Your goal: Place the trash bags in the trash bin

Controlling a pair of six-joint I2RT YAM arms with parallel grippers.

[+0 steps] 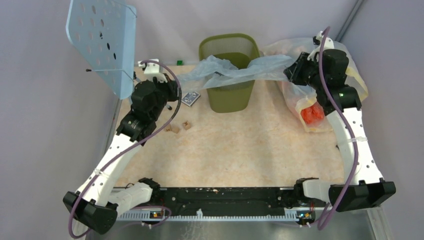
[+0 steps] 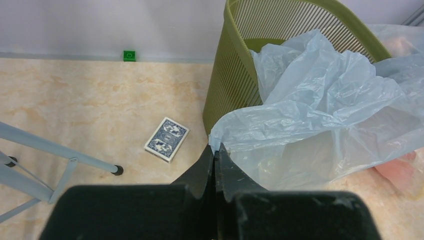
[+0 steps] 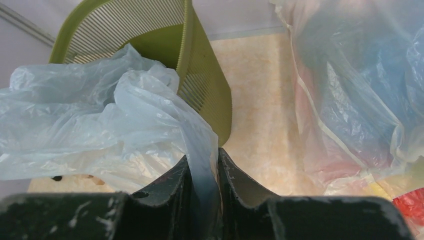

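- Trash bag (image 1: 240, 69) lies stretched across the rim of the trash bin (image 1: 227, 100), sagging over its opening.
- Left gripper (image 2: 215, 152), fingers pressed together, pinches one bag edge.
- Right gripper (image 3: 203, 162) pinches the other end.

Marbled beige table (image 1: 240, 150), olive bin (image 1: 230, 99), card deck (image 1: 190, 98), small blocks (image 1: 186, 125), stuffed sack (image 1: 312, 114)

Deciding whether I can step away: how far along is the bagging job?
Done: the trash bag is stretched across the rim of the trash bin. In hand: the left gripper and right gripper each pinch one end. Left: the bag spans the opening rather than sitting inside, so it is not yet pushed in.
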